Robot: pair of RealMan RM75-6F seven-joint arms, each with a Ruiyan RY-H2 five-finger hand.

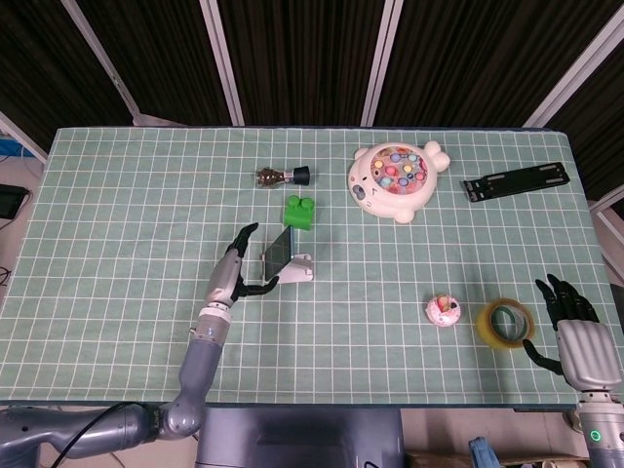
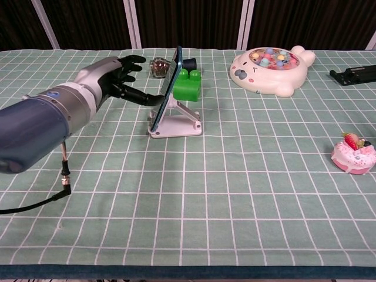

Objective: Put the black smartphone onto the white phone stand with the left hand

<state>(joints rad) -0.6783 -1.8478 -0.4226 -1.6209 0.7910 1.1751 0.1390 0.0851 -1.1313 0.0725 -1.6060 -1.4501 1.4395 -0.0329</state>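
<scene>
My table (image 1: 117, 195) wears a pale green cloth with a white grid. On it, the black smartphone (image 2: 167, 94) leans on the white phone stand (image 2: 179, 120). Just behind the stand sits a bright green block (image 2: 188, 85); well to its right, a pink doughnut toy (image 2: 352, 154).
</scene>
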